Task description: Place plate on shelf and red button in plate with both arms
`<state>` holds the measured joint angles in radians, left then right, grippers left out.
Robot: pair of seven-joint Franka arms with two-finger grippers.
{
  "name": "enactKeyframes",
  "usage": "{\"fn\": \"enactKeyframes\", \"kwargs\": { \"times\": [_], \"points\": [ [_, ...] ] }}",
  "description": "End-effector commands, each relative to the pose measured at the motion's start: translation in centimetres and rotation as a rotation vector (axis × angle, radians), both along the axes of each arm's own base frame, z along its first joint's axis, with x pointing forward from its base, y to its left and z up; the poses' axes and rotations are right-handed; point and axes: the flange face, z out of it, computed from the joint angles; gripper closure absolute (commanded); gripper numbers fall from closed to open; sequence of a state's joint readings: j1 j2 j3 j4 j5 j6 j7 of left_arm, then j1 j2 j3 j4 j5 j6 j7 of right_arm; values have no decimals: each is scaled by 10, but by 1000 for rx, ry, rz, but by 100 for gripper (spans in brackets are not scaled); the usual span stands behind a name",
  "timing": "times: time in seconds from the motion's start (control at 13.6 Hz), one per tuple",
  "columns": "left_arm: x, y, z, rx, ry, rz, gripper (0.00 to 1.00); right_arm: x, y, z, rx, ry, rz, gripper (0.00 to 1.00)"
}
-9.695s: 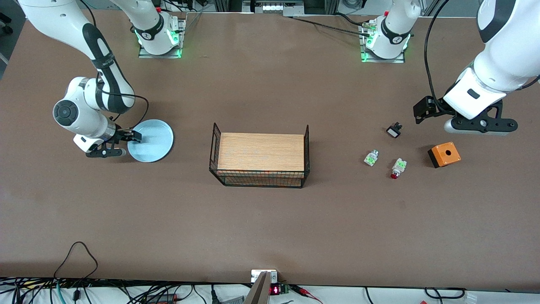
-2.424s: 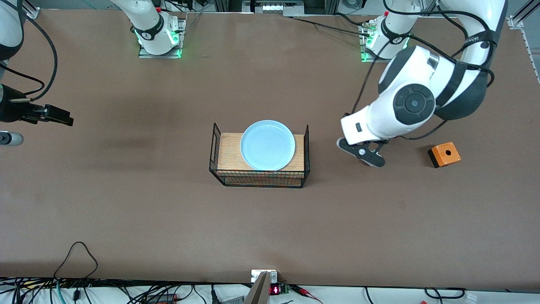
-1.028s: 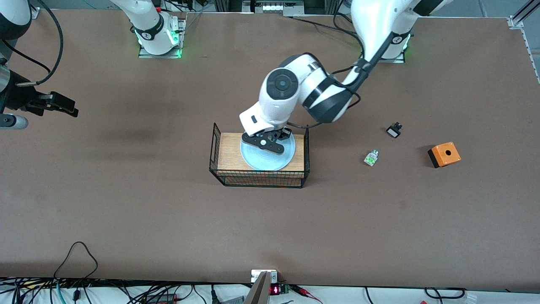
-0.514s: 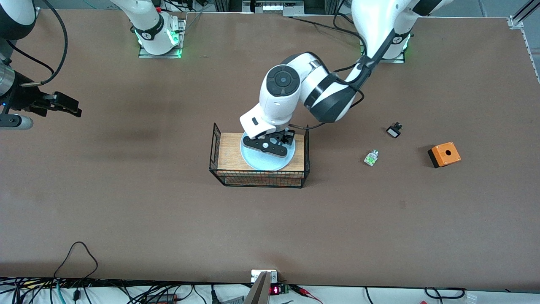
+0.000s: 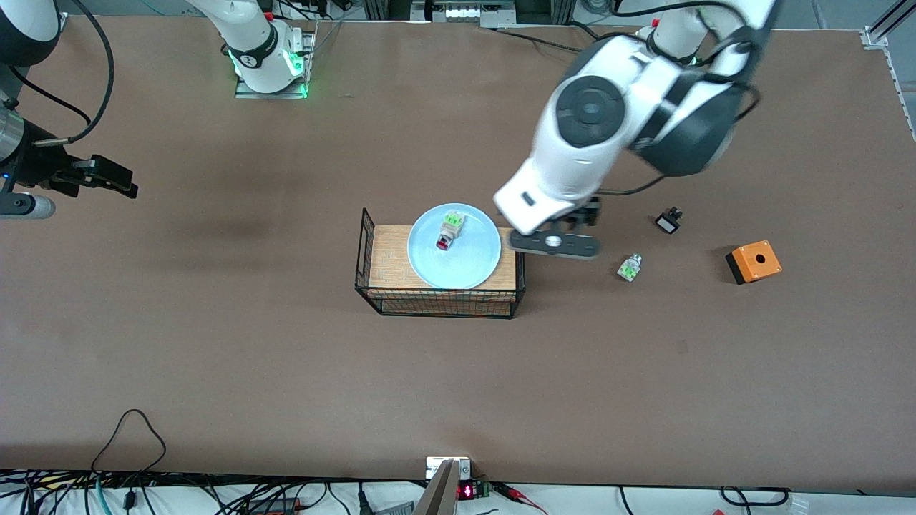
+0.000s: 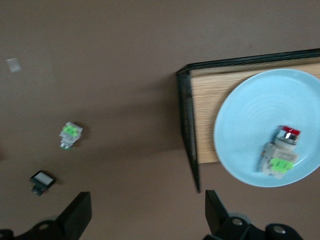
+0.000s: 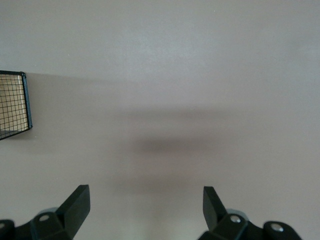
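Plate [image 5: 454, 247], round, glossy and light blue, is seated on the wooden top of the black wire basket [image 5: 440, 304]. On it lies the small whitish red button [image 5: 449, 230]. Left gripper [image 5: 555, 244], jaws spread and empty, is held over the basket's end. Right gripper [image 5: 28, 207], jaws spread, is parked over bare table at the right arm's end.

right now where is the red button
In the front view the red button lies on the blue plate, which sits on the wooden-topped wire rack at mid-table; the open left gripper hangs beside the rack.
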<state>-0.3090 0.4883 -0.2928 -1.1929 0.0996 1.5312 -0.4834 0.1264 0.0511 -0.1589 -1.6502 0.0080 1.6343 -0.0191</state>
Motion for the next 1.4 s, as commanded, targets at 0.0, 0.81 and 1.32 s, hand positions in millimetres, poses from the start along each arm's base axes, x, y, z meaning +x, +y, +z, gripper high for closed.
{"fn": "enactKeyframes", "kwargs": {
  "times": [0.0, 0.81, 1.32],
  "points": [
    [3, 58, 25, 30, 42, -34, 0, -4, 0, 7, -9, -5, 5, 0],
    [-45, 276, 43, 48, -136, -132, 0, -4, 0, 7, -9, -5, 7, 0],
    [-37, 307, 50, 0, -127, -65, 0, -4, -1, 7, -10, -5, 7, 0]
  ]
}}
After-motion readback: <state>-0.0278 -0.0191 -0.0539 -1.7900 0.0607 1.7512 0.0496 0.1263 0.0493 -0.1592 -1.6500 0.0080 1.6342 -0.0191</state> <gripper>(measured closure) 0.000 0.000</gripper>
